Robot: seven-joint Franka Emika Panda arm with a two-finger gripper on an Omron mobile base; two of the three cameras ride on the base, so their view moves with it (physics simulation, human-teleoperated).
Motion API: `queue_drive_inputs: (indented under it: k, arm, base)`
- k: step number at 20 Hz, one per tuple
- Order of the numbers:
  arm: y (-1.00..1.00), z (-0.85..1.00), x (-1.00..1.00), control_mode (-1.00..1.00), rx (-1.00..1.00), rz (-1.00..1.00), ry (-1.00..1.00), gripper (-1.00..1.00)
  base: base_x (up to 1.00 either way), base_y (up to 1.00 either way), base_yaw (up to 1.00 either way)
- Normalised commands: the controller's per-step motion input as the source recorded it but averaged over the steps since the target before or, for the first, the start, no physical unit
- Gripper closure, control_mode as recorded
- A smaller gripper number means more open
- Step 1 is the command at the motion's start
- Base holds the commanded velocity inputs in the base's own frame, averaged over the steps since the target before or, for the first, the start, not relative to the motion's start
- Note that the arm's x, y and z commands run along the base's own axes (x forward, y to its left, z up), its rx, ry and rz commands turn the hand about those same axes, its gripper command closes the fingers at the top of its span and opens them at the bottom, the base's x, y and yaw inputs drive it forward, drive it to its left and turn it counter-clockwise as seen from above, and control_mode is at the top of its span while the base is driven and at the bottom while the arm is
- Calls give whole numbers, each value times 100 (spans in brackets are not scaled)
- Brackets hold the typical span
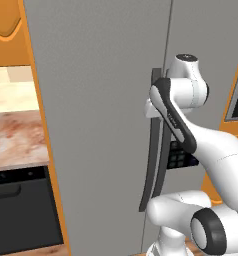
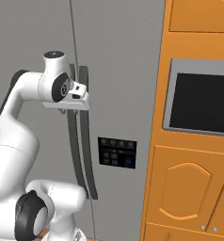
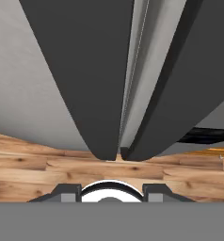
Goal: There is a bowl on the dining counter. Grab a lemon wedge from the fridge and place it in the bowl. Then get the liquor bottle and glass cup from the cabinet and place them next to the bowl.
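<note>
Where tool (image 2: 81,96) sits, fridge (image 1: 101,100) handles vert.

The end effector (image 2: 81,101) is in front of the fridge (image 2: 118,70) handles (image 2: 83,136), beside an orange oven (image 2: 201,101) cabinet.

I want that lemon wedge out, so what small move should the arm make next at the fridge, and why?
Probably move the open gripper up to the fridge's left handle first: the fridge doors are both shut and no handle is between the fingers yet.
</note>
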Motion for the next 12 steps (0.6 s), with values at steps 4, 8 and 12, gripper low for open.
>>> queue_drive_inputs:
  k: [4, 8, 12]
  arm:
    - [0, 0, 0, 100, 0, 0, 0, -100]
    - [0, 0, 0, 100, 0, 0, 0, -100]
    - [0, 0, 0, 100, 0, 0, 0, -100]
  base:
    - [0, 0, 0]
    - [-11, -9, 0]
    - [-41, -49, 0]
